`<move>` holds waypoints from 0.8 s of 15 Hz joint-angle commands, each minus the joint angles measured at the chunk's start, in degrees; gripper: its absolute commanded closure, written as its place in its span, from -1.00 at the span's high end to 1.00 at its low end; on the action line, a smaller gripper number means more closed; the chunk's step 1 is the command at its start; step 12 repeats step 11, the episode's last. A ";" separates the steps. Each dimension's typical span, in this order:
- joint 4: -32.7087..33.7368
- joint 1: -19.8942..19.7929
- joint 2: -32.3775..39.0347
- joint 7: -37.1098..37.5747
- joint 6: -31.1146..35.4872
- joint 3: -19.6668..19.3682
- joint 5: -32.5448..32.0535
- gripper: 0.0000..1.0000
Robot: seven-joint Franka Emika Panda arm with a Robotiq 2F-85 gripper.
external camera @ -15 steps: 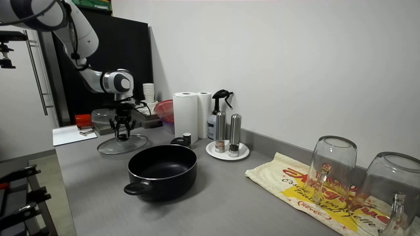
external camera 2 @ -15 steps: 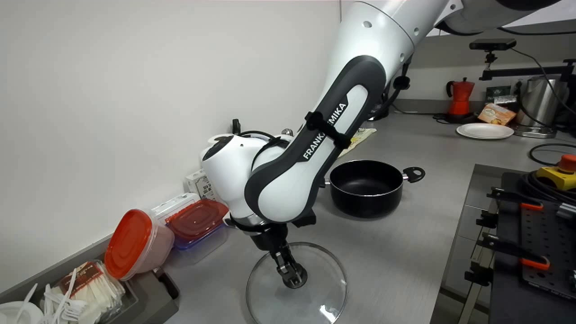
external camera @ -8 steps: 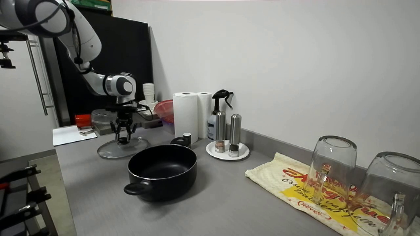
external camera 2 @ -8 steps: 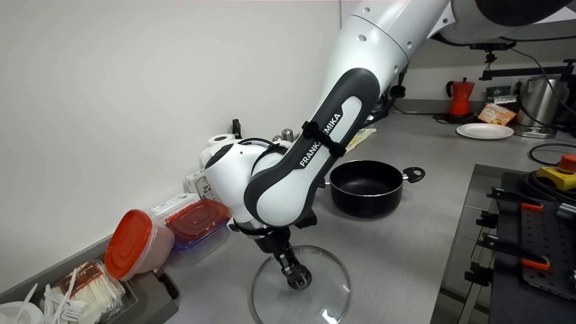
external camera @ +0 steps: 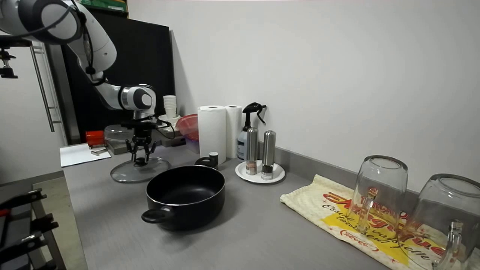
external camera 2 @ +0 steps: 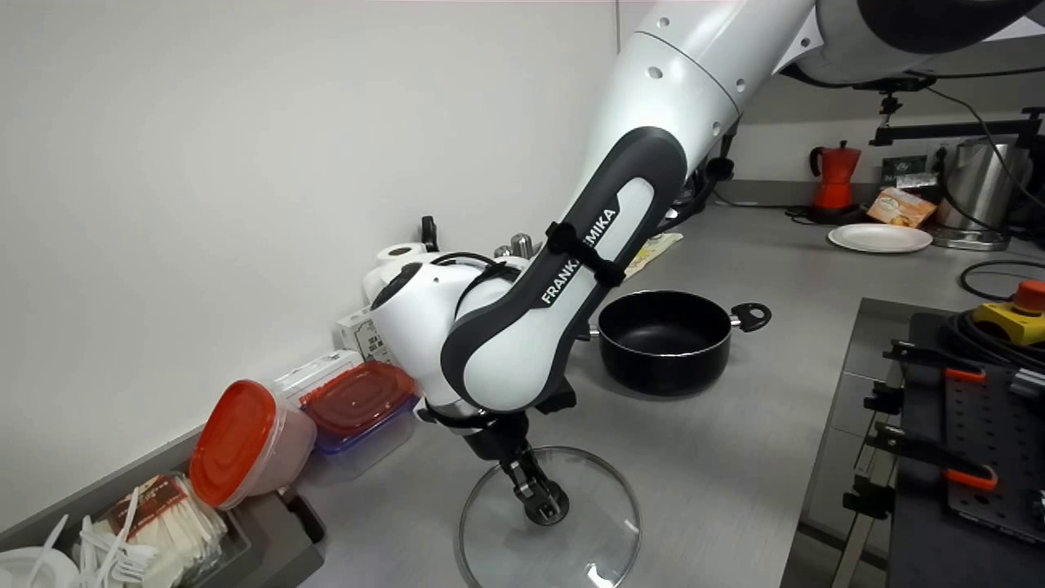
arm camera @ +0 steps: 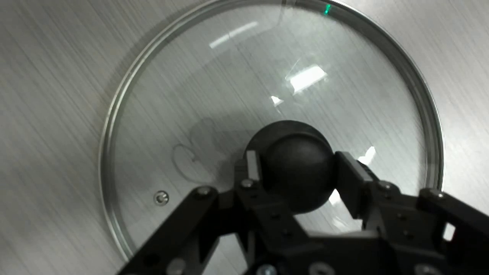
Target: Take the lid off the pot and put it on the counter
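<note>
The lid is clear glass with a metal rim and a round black knob. It lies level, off the pot, on or just above the grey counter; I cannot tell if the whole rim touches. It also shows in an exterior view and the wrist view. My gripper has its fingers on both sides of the knob, shut on it from above; it shows in both exterior views. The black pot stands uncovered beside the lid, also in an exterior view.
A white plate with two mills, a spray bottle and paper rolls stand along the wall. Red-lidded containers and a grey tray are near the lid. A white board lies behind it.
My gripper and the lid have gone down a little together, and shifted slightly to the right in an exterior view. The lid lies flatter now. The pot has not moved.
</note>
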 commanded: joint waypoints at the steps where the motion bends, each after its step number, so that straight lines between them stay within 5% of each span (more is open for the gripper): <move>1: 0.36 0.10 0.21 -0.02 -0.19 -0.04 0.06 0.00; 2: 0.37 0.10 0.21 -0.02 -0.20 -0.03 0.06 0.50; 4: 0.27 0.10 0.19 0.08 -0.16 -0.09 0.01 0.65; 5: 0.25 0.09 0.19 0.09 -0.16 -0.11 0.00 0.27; 8: 0.22 0.09 0.21 0.09 -0.16 -0.13 -0.01 0.64; 12: 0.22 0.09 0.21 0.09 -0.16 -0.13 -0.01 0.65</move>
